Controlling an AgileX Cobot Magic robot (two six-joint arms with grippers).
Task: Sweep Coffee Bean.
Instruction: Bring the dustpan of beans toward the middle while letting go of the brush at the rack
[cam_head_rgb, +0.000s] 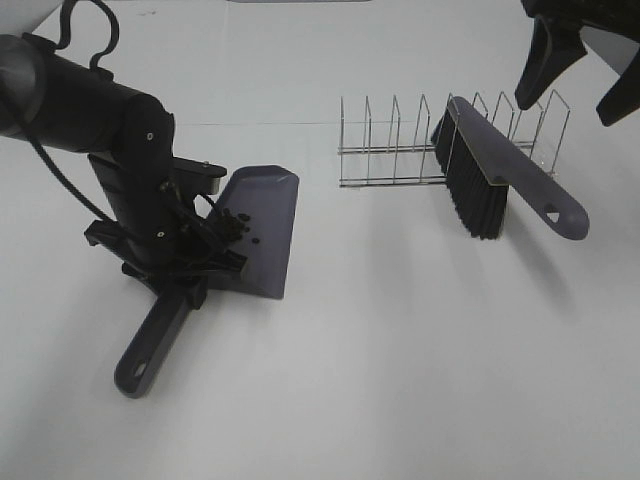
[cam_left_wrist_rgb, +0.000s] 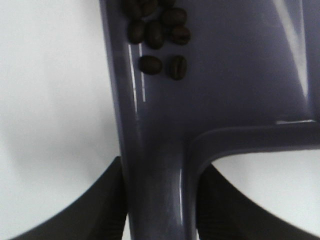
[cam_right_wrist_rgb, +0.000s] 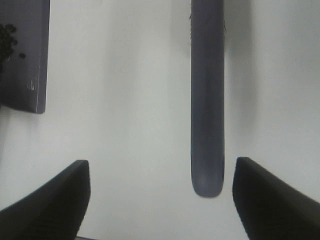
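Beans (cam_left_wrist_rgb: 157, 35) sit in the dustpan (cam_head_rgb: 262, 225) the left jaws clamp, so lift level; right jaws gape above the brush (cam_head_rgb: 490, 175).

Bright even overhead light, soft shadows on white table (cam_head_rgb: 400, 380), wrist views slightly blurred

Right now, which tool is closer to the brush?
The right one. The right tool hangs open above the brush, which leans on the wire rack. The left tool is far across the table, shut on the dustpan handle.
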